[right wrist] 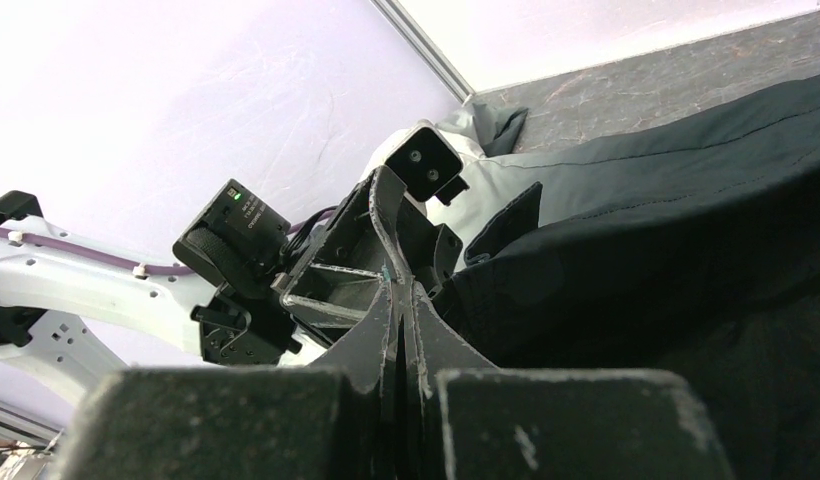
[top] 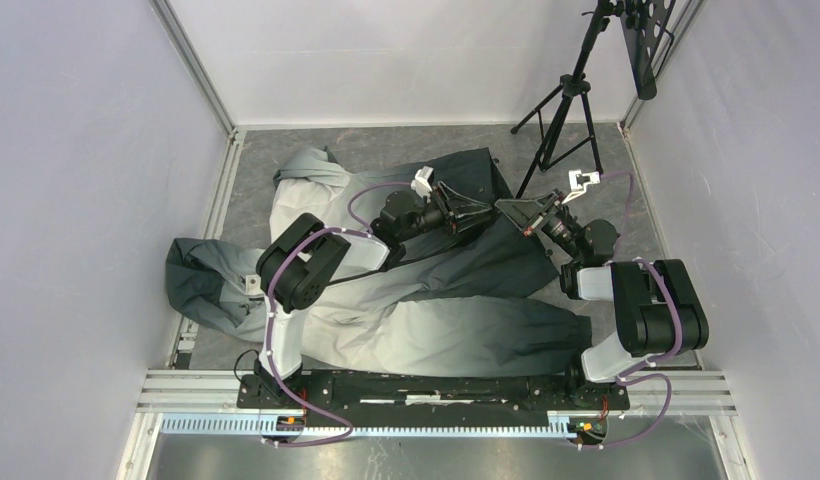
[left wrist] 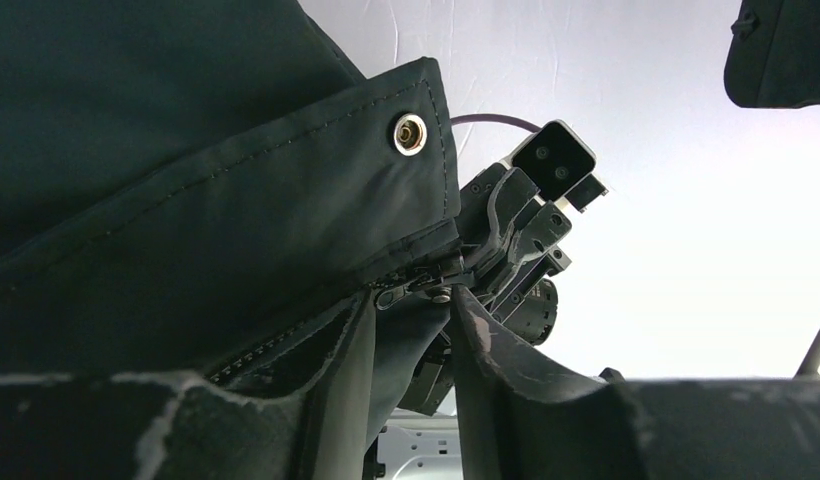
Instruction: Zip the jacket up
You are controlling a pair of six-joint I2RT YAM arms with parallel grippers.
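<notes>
- The jacket (top: pixel 436 330) lies spread over the worktop (top: pixel 406 145). Its pale grey part is toward my bases and the left, and its black part is farther away, near the middle.
- One sleeve reaches out to the left edge of the worktop.
- The zipper (left wrist: pixel 276 350) runs along the black front edge. Its pull (left wrist: pixel 416 291) sits at the end of this edge, under a flap with a metal snap (left wrist: pixel 409 133).
- My left fingers (left wrist: pixel 506 345) are narrow, with black fabric beside the zipper between them. Their tips are at the pull.
- My right fingers (right wrist: pixel 431 345) are pressed together with almost no gap. They pinch the same jacket edge from the opposite side, just beyond the pull.
- The two pairs of fingers meet tip to tip over the black part of the jacket.
- In each wrist view I see the other arm's wrist camera right behind the meeting point.
- A black tripod (top: pixel 571 100) stands at the far right of the worktop, near the jacket's far corner.
</notes>
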